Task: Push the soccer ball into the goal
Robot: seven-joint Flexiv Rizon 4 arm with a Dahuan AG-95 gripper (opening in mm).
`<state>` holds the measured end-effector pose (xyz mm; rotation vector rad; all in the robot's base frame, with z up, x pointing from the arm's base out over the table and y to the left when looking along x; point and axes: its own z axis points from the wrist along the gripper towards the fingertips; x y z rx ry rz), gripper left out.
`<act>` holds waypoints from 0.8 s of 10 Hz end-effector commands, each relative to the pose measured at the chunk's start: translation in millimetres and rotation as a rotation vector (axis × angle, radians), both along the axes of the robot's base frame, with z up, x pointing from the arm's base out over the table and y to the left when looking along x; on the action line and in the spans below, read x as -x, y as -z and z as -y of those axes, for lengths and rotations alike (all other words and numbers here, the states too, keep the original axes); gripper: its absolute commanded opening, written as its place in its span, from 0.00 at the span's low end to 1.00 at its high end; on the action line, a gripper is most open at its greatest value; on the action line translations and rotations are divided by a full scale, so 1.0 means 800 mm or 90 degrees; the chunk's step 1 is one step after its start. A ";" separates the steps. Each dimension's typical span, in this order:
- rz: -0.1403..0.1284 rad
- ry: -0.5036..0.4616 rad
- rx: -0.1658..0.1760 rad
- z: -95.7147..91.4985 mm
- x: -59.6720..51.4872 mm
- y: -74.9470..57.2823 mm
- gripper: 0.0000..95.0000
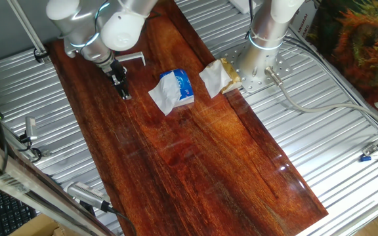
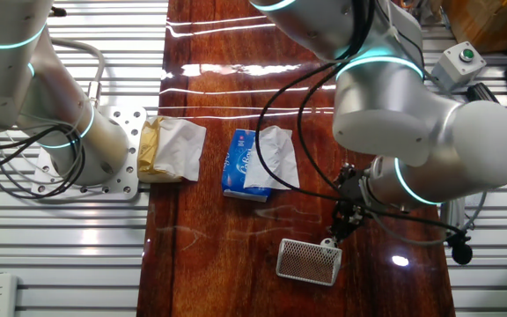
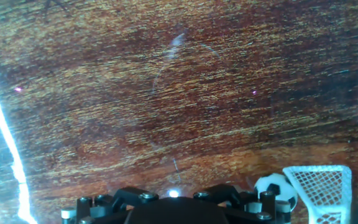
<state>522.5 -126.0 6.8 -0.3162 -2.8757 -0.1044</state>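
In the hand view, the gripper (image 3: 174, 208) partly covers the soccer ball (image 3: 274, 188) beside the goal (image 3: 319, 188); finger spacing indeterminable.

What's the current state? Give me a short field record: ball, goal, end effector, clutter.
ball: soccer ball on the wooden table, right next to the goal mouth in the hand view; contact unclear
goal: small white netted frame, near the table edge beside the arm
end effector: low over the table, close beside the ball and goal; finger opening cannot be judged
clutter: blue packet with white tissue mid-table; crumpled white-and-tan paper beyond it, both apart from the goal
task status: ball not seen inside the net
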 end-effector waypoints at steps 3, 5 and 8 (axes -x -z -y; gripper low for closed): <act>0.005 -0.051 0.014 -0.001 -0.006 -0.003 0.00; 0.018 -0.178 0.061 -0.002 -0.008 -0.004 0.00; 0.037 -0.268 0.060 0.005 -0.001 -0.009 0.00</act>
